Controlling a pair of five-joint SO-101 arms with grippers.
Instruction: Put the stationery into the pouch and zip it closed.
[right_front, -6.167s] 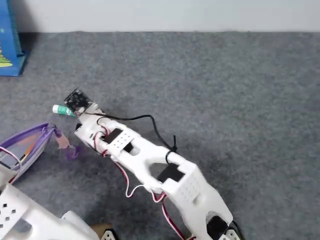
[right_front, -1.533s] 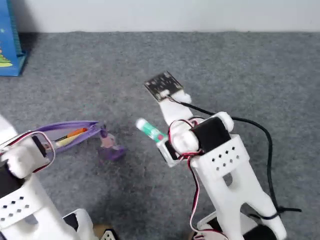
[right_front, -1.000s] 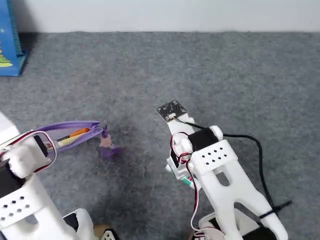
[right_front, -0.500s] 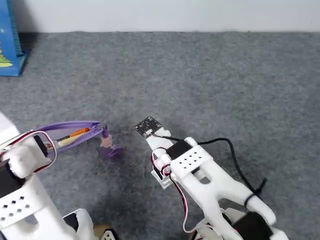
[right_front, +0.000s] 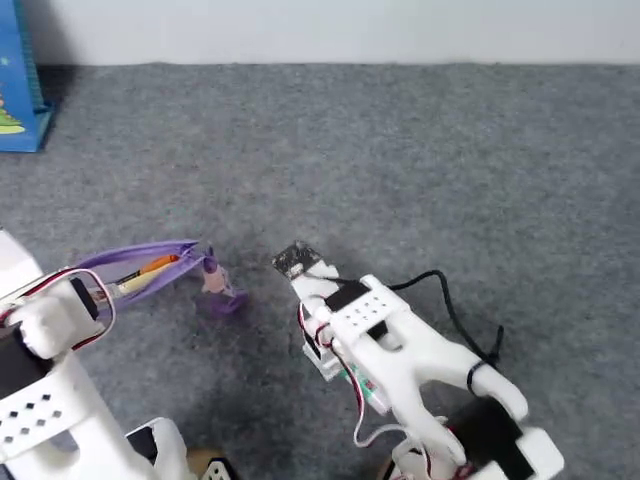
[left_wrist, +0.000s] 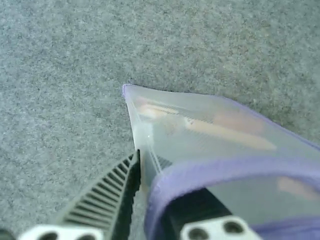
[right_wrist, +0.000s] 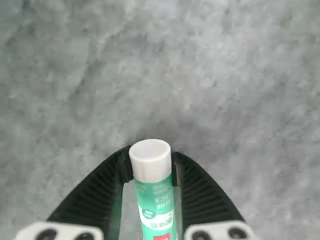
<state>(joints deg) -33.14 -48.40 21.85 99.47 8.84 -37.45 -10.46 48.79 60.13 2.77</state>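
Note:
The clear pouch (right_front: 135, 267) with a purple zip rim lies at the left, its mouth open, with an orange pen inside. A purple pull tab (right_front: 217, 293) hangs at its right end. In the left wrist view my left gripper (left_wrist: 143, 165) is shut on the edge of the pouch (left_wrist: 220, 135). A green-and-white glue stick (right_wrist: 151, 192) is clamped between the black fingers of my right gripper (right_wrist: 150, 162), white cap outward, above bare carpet. In the high view the right arm (right_front: 385, 340) is folded near the front centre, right of the pouch.
Grey carpet (right_front: 450, 160) covers the table, open at the back and right. A blue box (right_front: 15, 80) stands at the far left corner. A black cable (right_front: 455, 315) trails off the right arm. The left arm's base (right_front: 50, 410) fills the front left corner.
The right arm took the glue stick from beside the pouch, swung it to the right, then folded back toward the front centre. The pouch's open end has shifted right.

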